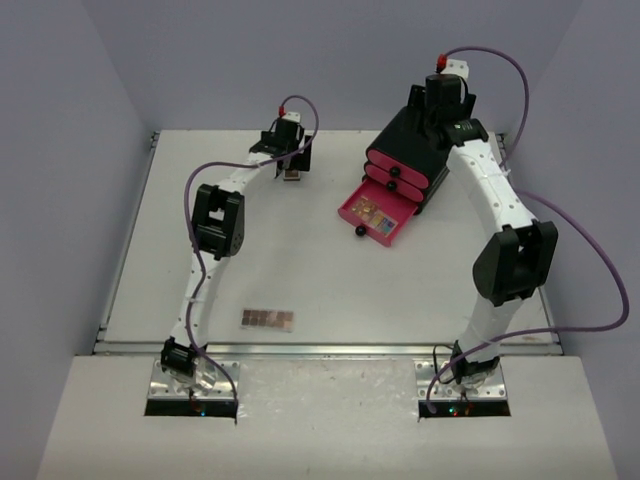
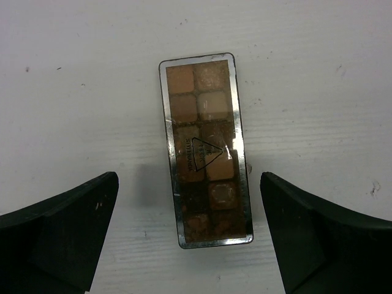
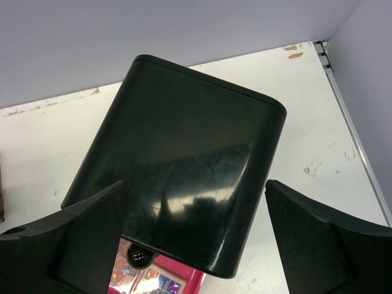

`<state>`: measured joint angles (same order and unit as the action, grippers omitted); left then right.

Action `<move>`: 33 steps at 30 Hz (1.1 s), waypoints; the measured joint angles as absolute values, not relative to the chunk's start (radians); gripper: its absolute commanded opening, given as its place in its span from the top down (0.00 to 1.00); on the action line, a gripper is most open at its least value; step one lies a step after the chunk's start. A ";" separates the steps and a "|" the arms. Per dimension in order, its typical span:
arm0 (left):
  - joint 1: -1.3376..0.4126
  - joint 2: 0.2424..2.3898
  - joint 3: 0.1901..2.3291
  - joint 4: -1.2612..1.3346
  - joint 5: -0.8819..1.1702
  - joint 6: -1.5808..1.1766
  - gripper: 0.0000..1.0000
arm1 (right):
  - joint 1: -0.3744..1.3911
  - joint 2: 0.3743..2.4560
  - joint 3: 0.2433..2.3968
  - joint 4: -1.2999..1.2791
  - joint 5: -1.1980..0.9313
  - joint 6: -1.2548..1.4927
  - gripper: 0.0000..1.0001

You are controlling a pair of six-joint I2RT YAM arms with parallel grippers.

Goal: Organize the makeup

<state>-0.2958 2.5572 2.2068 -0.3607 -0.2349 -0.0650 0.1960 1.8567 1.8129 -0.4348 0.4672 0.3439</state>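
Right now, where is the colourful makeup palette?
Top view, right of centre: the colourful palette lies in the open pink drawer of the black box.

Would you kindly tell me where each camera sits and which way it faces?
Top external: above and behind, looking down on the table; left arm and right arm show.
Left wrist: straight down on the brown palette; open left claw flanks it.
Right wrist: down onto the black box; open right claw flanks it.
Shared: palette and box also appear overhead.

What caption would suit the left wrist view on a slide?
Left gripper, open, poised over a brown eyeshadow palette lying flat on the white table.
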 measured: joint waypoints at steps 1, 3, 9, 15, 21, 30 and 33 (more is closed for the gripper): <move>-0.296 2.557 2.207 -0.362 -0.244 -0.069 0.03 | 0.195 1.850 1.807 -0.434 0.468 0.342 0.09; -0.296 2.559 2.209 -0.364 -0.247 -0.079 0.04 | 0.193 1.837 1.791 -0.434 0.469 0.338 0.09; -0.296 2.603 2.232 -0.376 -0.211 -0.114 0.06 | 0.173 1.797 1.764 -0.437 0.482 0.316 0.08; -0.296 2.606 2.235 -0.378 -0.187 -0.119 0.46 | 0.142 1.741 1.748 -0.436 0.498 0.307 0.08; -0.296 2.606 2.235 -0.379 -0.173 -0.127 1.00 | 0.130 1.701 1.738 -0.433 0.507 0.305 0.08; -0.281 2.538 2.129 -0.368 -0.096 -0.099 1.00 | 0.123 1.665 1.676 -0.430 0.512 0.319 0.08; -0.268 2.467 2.030 -0.368 -0.007 -0.080 1.00 | 0.121 1.642 1.647 -0.422 0.504 0.335 0.08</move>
